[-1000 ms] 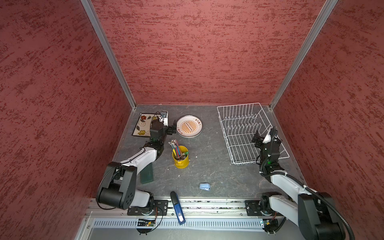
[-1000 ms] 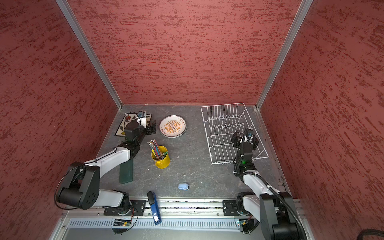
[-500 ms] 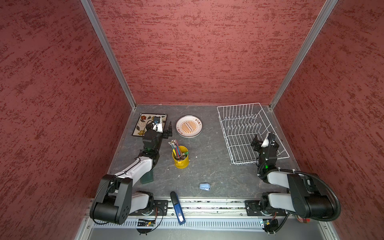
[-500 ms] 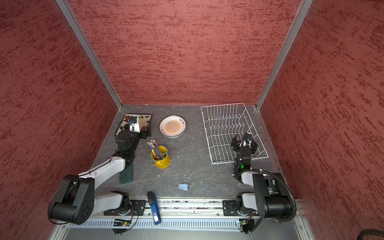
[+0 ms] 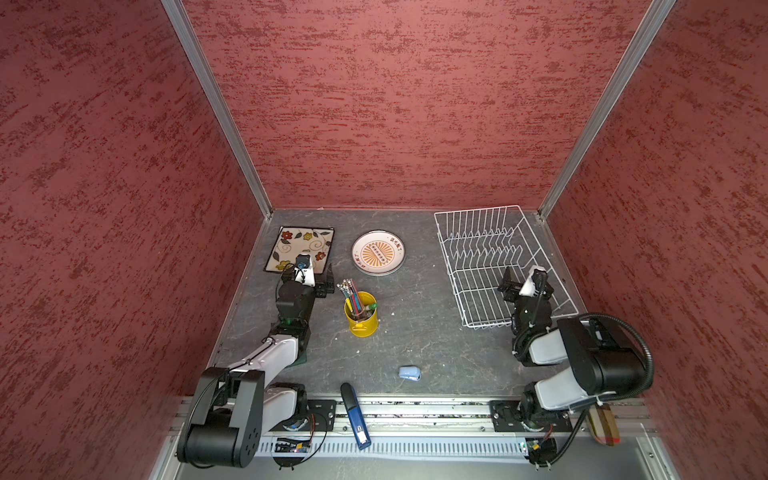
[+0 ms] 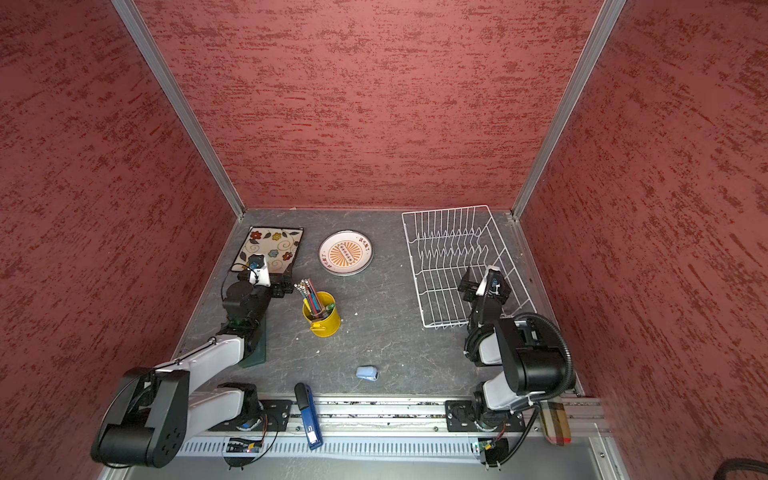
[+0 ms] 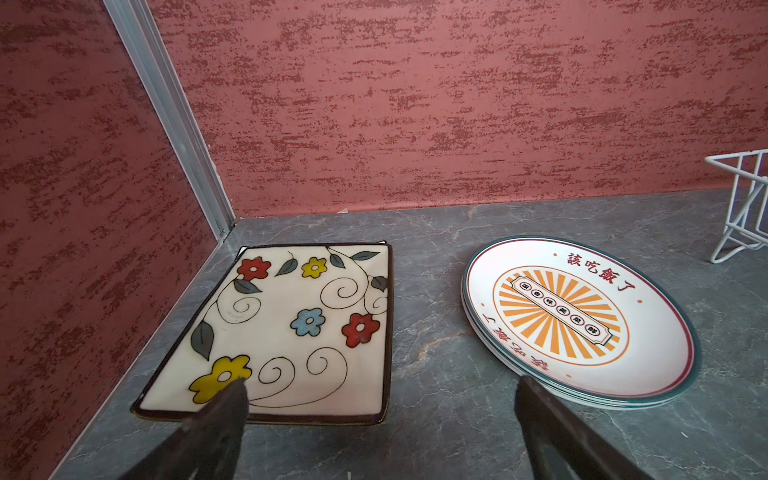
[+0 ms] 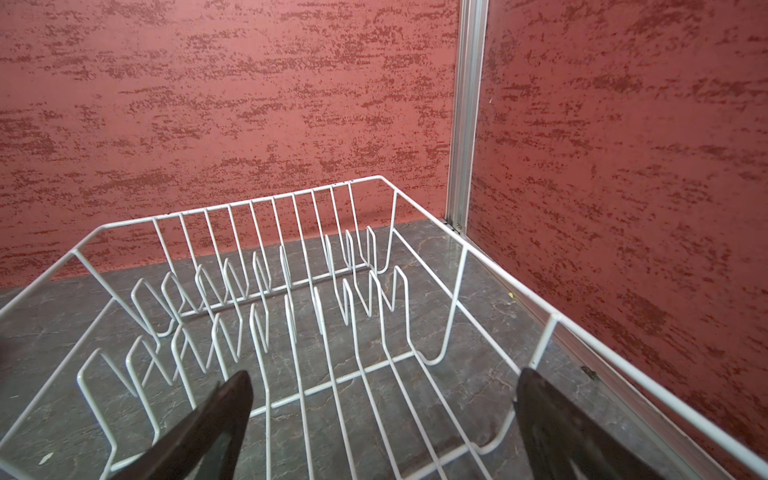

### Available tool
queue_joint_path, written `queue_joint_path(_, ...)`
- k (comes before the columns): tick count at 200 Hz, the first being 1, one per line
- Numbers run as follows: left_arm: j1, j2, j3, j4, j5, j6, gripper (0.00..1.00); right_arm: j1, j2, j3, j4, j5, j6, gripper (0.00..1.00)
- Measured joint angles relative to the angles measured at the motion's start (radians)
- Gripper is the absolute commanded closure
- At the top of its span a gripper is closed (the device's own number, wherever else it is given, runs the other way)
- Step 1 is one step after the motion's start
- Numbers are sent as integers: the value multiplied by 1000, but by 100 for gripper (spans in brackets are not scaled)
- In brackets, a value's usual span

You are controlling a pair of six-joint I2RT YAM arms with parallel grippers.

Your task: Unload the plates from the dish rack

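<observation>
On the grey counter (image 5: 415, 332), in the far right corner: dish rack (image 5: 478, 224), white wire, bare between every row of prongs in both top views and from the right wrist. Hovering above its near part, right end effector (image 8: 384, 380), jaws spread wide, pinching nothing. Across the counter, toward the far left corner, left end effector (image 7: 380, 390), likewise spread and empty, poised well above the counter just short of the gap between the square plate (image 7: 291, 324) and the round plates (image 7: 573, 320). Square plate lying flat near the left wall, flowers up. Round plates flat too, stacked with several rims visible at the edge, sunburst up, well apart from the rack. Nearer the front, yellow pencil cup (image 5: 360, 313), upright, close beside the left arm. Smaller again, pale blue lump (image 5: 409, 372) near the front edge. Judged from this layout: unloading apparently complete, nothing left to lift out. Calls next, probably, only for drawing both arms back clear of rack wires and plate rims, without nudging the cup.
</observation>
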Motion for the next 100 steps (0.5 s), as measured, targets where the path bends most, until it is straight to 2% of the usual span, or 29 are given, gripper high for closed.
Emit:
queue_joint_path(50,34,95,-21,104,63,-38,1,0,4,3,2,0,0,1)
queue_joint_path(100,52,267,-23,228,72,-76,1,0,6,82,-121,2,1,1)
